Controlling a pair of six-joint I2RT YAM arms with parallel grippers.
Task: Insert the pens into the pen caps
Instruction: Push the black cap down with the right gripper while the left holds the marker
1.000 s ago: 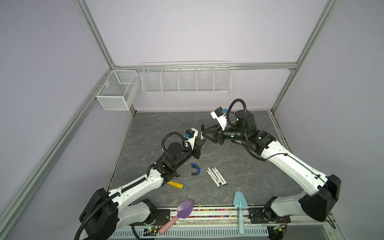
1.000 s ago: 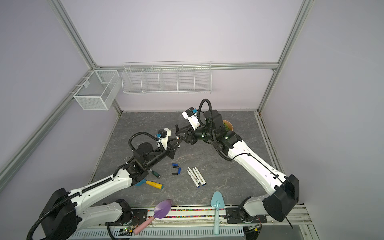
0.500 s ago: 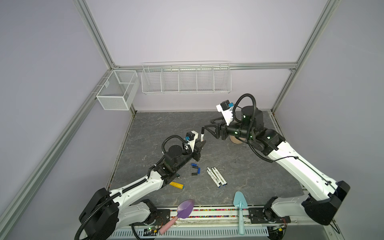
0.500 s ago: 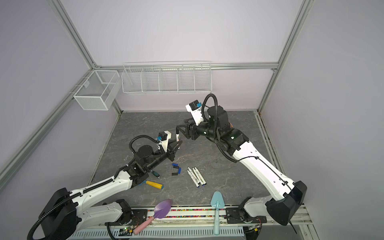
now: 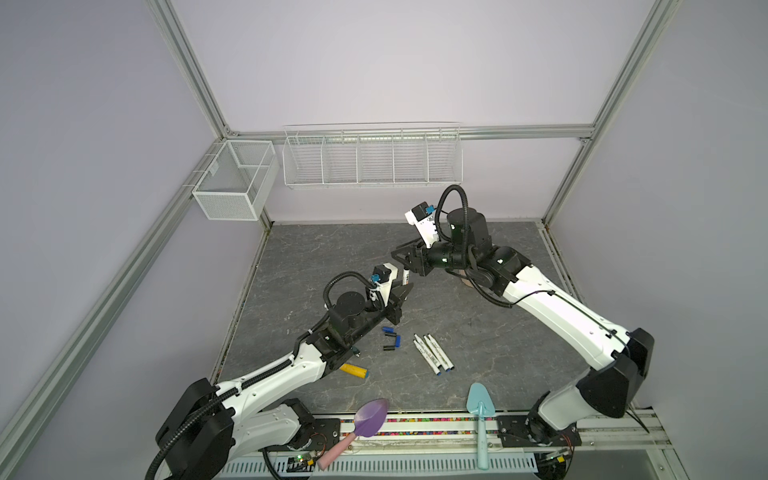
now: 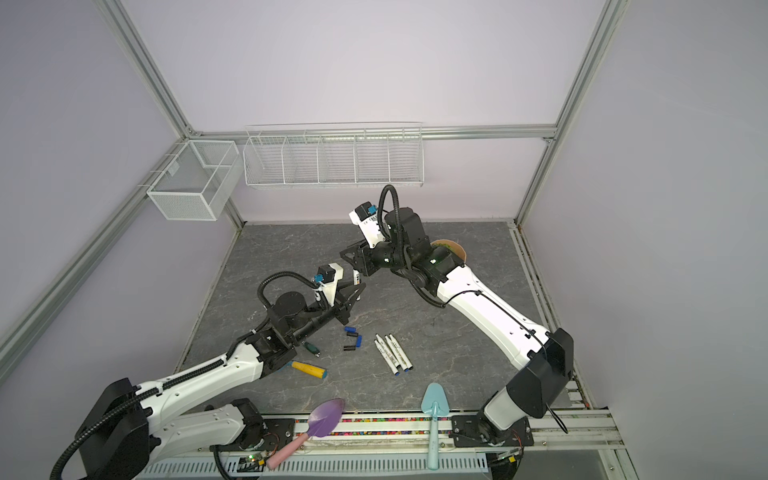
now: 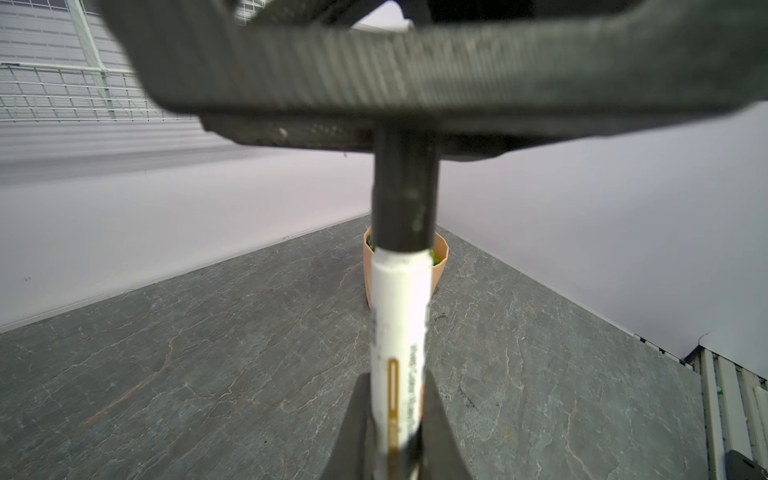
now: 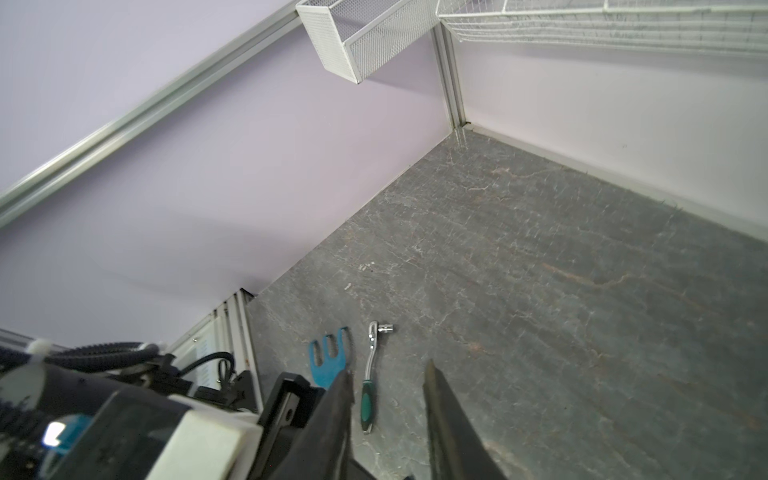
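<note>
A white pen stands tilted up in my left gripper, which is shut on its barrel. A black pen cap sits on the pen's upper end. The cap's end runs in between the fingers of my right gripper, well back from the tips. In the right wrist view those fingers stand a cap's width apart, with nothing between the tips. Three more pens lie side by side on the table. Four loose pen caps, blue and black, lie just left of them.
A tan pot stands behind the right arm. A yellow-handled tool lies by the left arm. A purple scoop and a teal trowel lie at the front edge. A ratchet and a blue rake lie at the left. Wire baskets hang on the back wall.
My right gripper had drawn back and up with its jaws wide; it has now come down onto the capped end of the pen and narrowed. The left gripper still holds the pen.
</note>
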